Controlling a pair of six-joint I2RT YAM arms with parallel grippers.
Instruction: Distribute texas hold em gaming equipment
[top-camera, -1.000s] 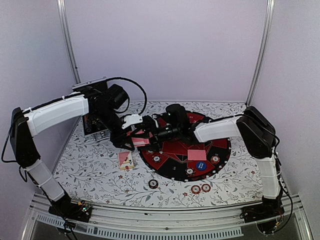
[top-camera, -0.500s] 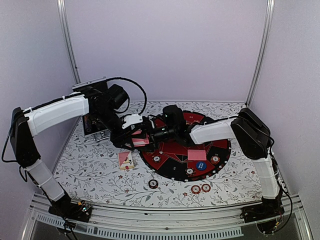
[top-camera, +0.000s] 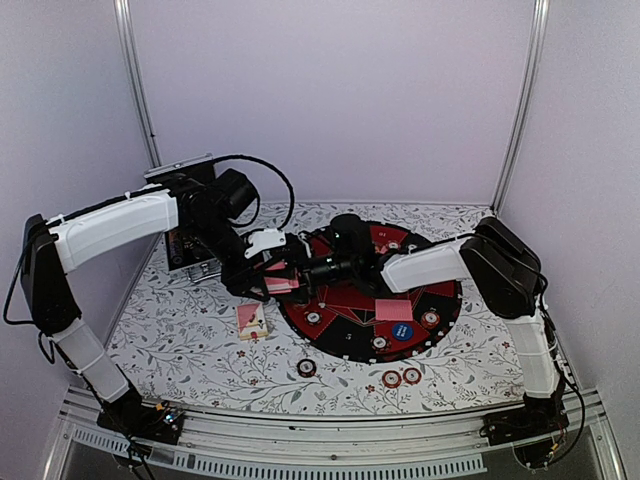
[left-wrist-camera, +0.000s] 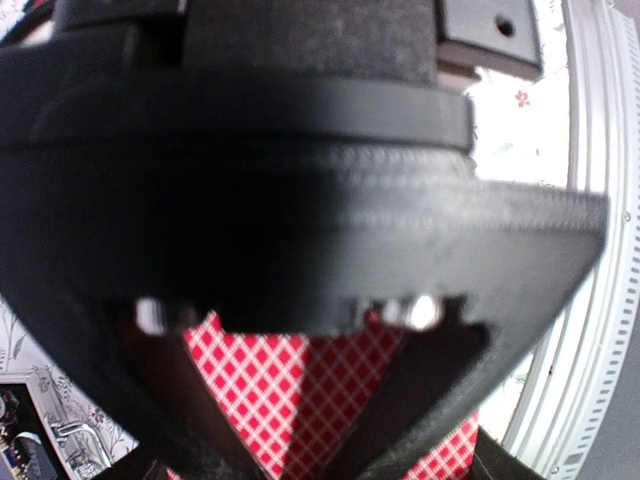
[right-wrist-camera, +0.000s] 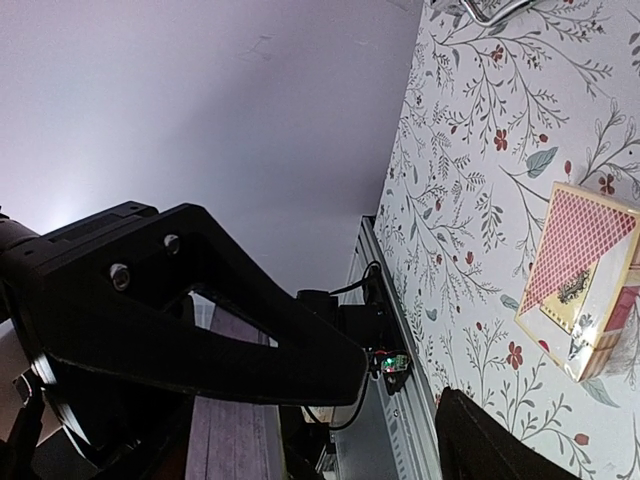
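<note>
Above the left edge of the round mat (top-camera: 345, 332), the two arms are facing each other for what looks like a hand-over. The left gripper (top-camera: 272, 281) is clamping tight on a small stack of pink-backed playing cards (top-camera: 286, 284) and holding it off the desk (top-camera: 180, 340); its wrist view is showing checked card backs between its fingers. The right gripper (top-camera: 304, 270) is hovering at that stack, its fingers (right-wrist-camera: 230, 310) standing apart around it. The step in hand, as I judge it, is drawing one card off the stack for dealing. One pink card (top-camera: 394, 309) is already lying on the mat near the blue button disc (top-camera: 403, 329) and some chips (top-camera: 430, 318). The next move is calling for the right gripper to slip over the top card's edge alone, pinch it, and pull away without dragging the rest.
</note>
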